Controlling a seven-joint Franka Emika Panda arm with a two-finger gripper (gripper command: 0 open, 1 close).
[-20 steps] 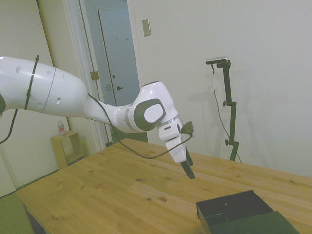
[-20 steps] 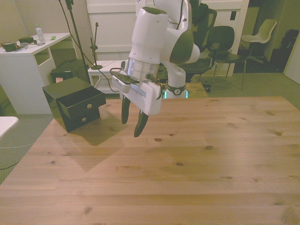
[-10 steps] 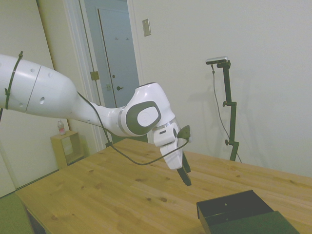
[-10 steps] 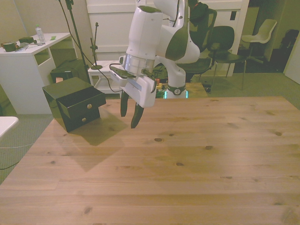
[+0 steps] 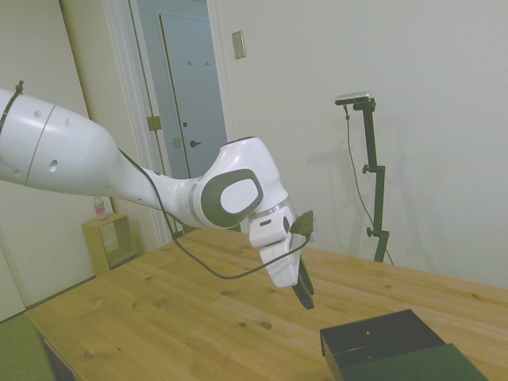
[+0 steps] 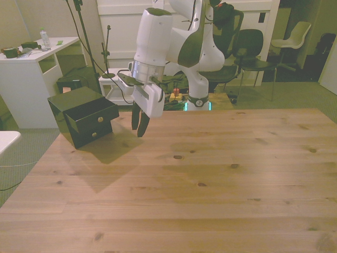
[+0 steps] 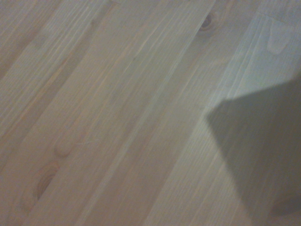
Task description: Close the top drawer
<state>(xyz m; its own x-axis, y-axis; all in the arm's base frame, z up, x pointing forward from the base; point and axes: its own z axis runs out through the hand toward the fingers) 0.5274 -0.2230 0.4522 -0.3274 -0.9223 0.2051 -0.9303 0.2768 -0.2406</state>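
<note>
The small black cabinet (image 6: 71, 101) stands at the table's corner on the front view's left. Its top drawer (image 6: 98, 116) is pulled out, and its front carries a small round knob. In the side view the top drawer (image 5: 381, 337) shows its open black inside with a tiny pale speck. My gripper (image 6: 138, 127) hangs above the table to the right of the drawer front, a short way off and touching nothing. Its dark fingers point down, slightly apart and empty. In the side view the gripper (image 5: 305, 295) hovers left of the drawer and higher. The wrist view shows only wood grain and a shadow.
The wooden table (image 6: 210, 174) stretches wide toward the front view's right. A lower drawer front (image 6: 93, 134) with a knob sits under the top one. A white desk (image 6: 26, 74) and chairs (image 6: 247, 47) stand beyond the table.
The gripper has moved toward the front view's left, closer to the cabinet, and turned about its axis. The drawer has not moved.
</note>
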